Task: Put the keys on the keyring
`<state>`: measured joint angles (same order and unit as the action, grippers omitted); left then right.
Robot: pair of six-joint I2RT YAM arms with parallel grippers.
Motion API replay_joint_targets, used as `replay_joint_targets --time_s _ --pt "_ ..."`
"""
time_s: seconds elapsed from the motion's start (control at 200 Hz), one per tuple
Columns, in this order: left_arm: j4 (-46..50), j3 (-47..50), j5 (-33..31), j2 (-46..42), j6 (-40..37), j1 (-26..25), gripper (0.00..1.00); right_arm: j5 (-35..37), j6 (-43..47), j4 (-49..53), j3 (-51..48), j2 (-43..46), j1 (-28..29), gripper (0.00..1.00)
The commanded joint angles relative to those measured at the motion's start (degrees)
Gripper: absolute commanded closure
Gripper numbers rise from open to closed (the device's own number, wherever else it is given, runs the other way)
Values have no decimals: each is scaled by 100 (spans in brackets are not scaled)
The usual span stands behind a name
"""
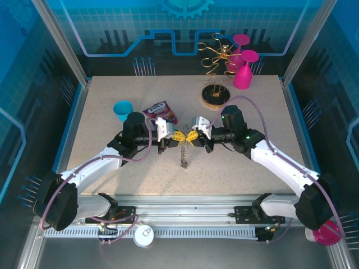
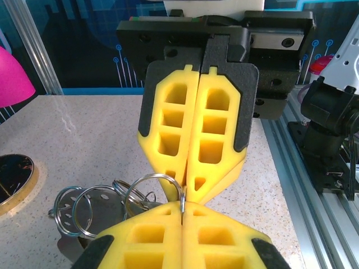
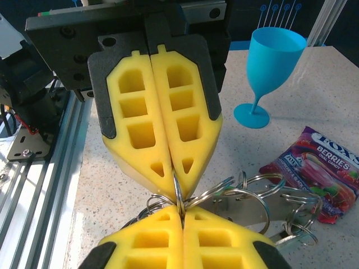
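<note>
A silvery chain (image 1: 183,154) of small links hangs in a straight line over the speckled beige desk (image 1: 112,171), running from the middle of the desk toward its near edge. At the chain's far end the two arms meet tip to tip over the centre of the desk.

The left fingers (image 2: 182,212) are clenched, their yellow foam pads pressed flat together, and a thin wire of the keyring (image 2: 152,175) goes into the seam between them. The right fingers (image 3: 182,216) are clenched too, on the same thin wire, which stands upright between the two pairs of tips. The keyring is a slim, round, shiny grey loop, and it arches up to one side of the pinch.

Hanging off it above the desk is a cluster of silvery split rings (image 2: 72,197), overlapping one another, with a flat, dull metal plate (image 3: 238,212) under them.

Just beyond the fingers, toward the far left, lies a glossy purple snack packet (image 3: 322,168), and past it stands a blue plastic goblet (image 3: 272,61), upright. Near the far edge, right of centre, a curly gold wire stand (image 1: 216,96) rises from a round base, with pink goblets (image 1: 242,70) just beside it.
</note>
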<state>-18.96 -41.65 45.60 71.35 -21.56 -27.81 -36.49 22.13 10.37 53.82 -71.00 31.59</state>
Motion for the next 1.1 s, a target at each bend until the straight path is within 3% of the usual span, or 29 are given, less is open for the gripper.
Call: replay_joint_targets --time_s 0.0,0.33,0.525,0.61,0.67,0.735,0.801,0.841,0.946,1.096 --pt "424 -298 -37 -15 -365 -61 100 -143 362 452 502 -74 66 100" --pt "2659 -1121 -381 178 -1750 -148 90 266 1659 3229 2211 -919 469 100" --pt "3317 -1456 -628 365 -2159 -229 89 421 1902 3774 2833 -1245 706 100" --pt "3524 -1602 -714 430 -2246 -265 92 413 1941 3932 3007 -1319 771 100" --pt "3555 -1660 -723 463 -2250 -273 100 309 1795 3802 2981 -1264 761 100" --pt "3452 -1640 -746 460 -2205 -274 100 206 1424 3382 2759 -1067 625 100" --pt "3255 -1557 -725 404 -2107 -269 100 64 904 2769 2330 -781 370 73" --pt "3057 -1463 -705 359 -1995 -255 100 8 592 2369 1993 -548 214 66" --pt "2289 -1154 -613 226 -1512 -233 100 -97 -198 1403 1065 -104 -93 63" --pt "1391 -816 -508 102 -879 -198 100 20 -659 717 262 209 -51 64"
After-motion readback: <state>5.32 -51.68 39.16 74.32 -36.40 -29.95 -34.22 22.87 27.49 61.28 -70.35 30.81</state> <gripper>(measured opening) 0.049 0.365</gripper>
